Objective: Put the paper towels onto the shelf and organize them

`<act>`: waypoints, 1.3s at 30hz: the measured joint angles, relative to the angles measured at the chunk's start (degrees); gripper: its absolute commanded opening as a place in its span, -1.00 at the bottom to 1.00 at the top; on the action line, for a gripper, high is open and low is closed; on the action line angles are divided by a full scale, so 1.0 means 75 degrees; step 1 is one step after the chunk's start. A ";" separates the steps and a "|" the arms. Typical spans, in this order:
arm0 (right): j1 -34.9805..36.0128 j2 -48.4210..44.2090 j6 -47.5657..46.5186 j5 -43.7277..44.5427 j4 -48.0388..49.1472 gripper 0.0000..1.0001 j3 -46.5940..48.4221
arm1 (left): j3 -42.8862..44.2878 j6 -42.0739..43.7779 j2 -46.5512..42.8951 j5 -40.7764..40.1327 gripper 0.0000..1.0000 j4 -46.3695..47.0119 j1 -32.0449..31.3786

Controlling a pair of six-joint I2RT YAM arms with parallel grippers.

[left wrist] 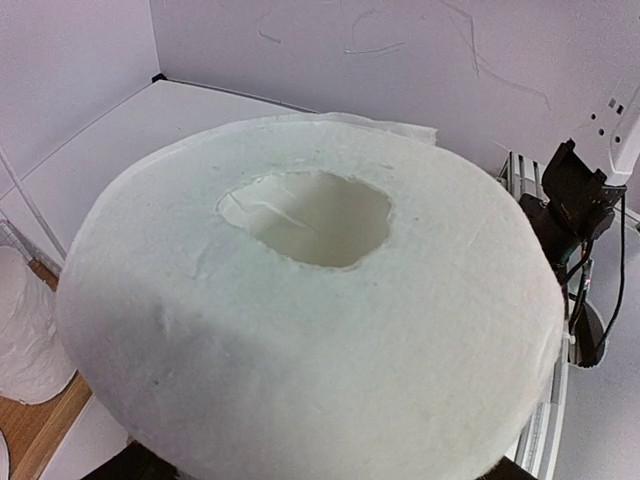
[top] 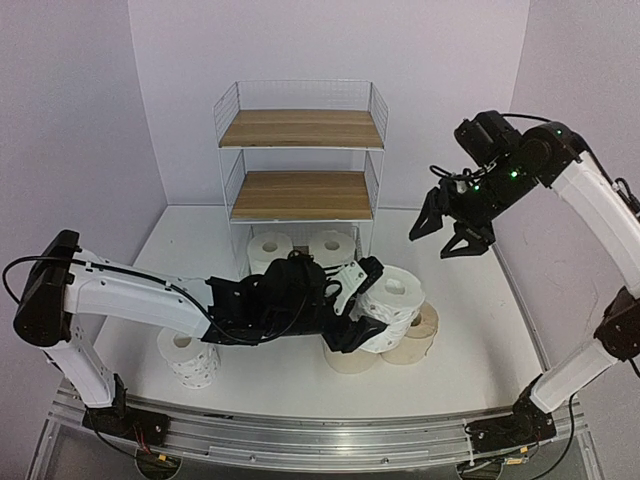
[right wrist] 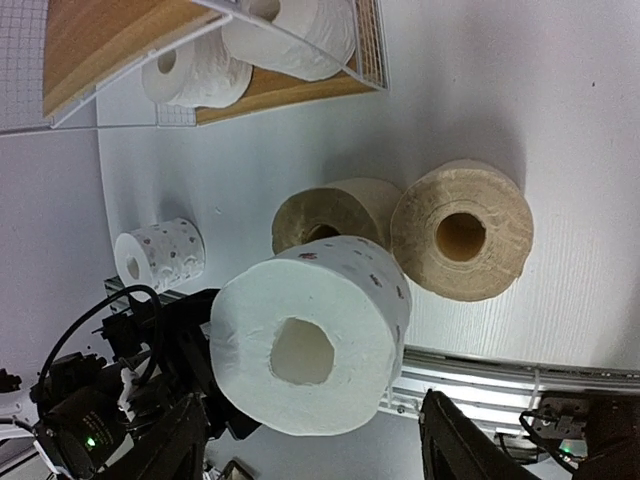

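A dotted-print white paper roll (top: 395,295) is clenched in the left gripper (top: 362,305) above two beige paper rolls (top: 418,338) on the counter (top: 190,250). The right gripper (top: 450,232) is spread, empty. Carrying seems in hand; next the roll must be lifted onto the white wire, wood-boarded shelf (top: 300,128).

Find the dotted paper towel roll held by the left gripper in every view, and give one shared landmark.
Top external: dotted roll right of centre, overlapping the beige rolls.
Left wrist: it fills nearly the whole picture.
Right wrist: lower centre, before the beige rolls.
Shared landmark: the shelf, top centre from above, upper left in right wrist, board corner bottom left in left wrist.
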 measured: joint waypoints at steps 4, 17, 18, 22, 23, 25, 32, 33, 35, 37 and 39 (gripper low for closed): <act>-0.0001 -0.0316 0.0006 0.0594 0.0064 0.52 0.0298 | -0.0372 -0.0011 -0.0451 -0.0363 -1.00 0.0088 -0.0020; -0.0015 -0.2259 0.0217 0.2240 0.0143 0.96 -0.1380 | -0.0349 0.0415 -0.1871 -0.1857 -1.00 0.0249 0.0893; -0.0015 -0.2360 0.0239 0.2340 0.0146 0.96 -0.1503 | -0.0285 0.0437 -0.1871 -0.1882 -1.00 0.0249 0.1095; -0.0015 -0.2701 0.0297 0.2709 0.0145 0.97 -0.1914 | -0.0020 0.0631 -0.1843 -0.1986 -1.00 0.0179 0.1645; -0.0015 -0.2750 0.0300 0.2758 0.0151 0.96 -0.1958 | 0.0088 0.0663 -0.1817 -0.1984 -1.00 0.0165 0.1739; -0.0015 -0.2811 0.0300 0.2841 0.0168 0.96 -0.1990 | 0.0324 0.0703 -0.1744 -0.1959 -1.00 0.0130 0.1862; -0.0015 -0.2882 0.0287 0.2948 0.0213 0.96 -0.2001 | 0.0602 0.0720 -0.1552 -0.1767 -1.00 0.0044 0.2140; -0.0015 -0.2886 0.0283 0.2955 0.0225 0.96 -0.2006 | 0.0602 0.0722 -0.1546 -0.1763 -1.00 0.0040 0.2154; -0.0015 -0.2894 0.0270 0.2972 0.0239 0.96 -0.2023 | 0.0602 0.0726 -0.1536 -0.1744 -1.00 0.0045 0.2179; -0.0015 -0.2907 0.0265 0.2994 0.0248 0.96 -0.2041 | 0.0602 0.0725 -0.1521 -0.1742 -1.00 0.0057 0.2192; -0.0015 -0.2926 0.0265 0.3015 0.0250 0.97 -0.2047 | 0.0602 0.0725 -0.1484 -0.1742 -1.00 0.0068 0.2208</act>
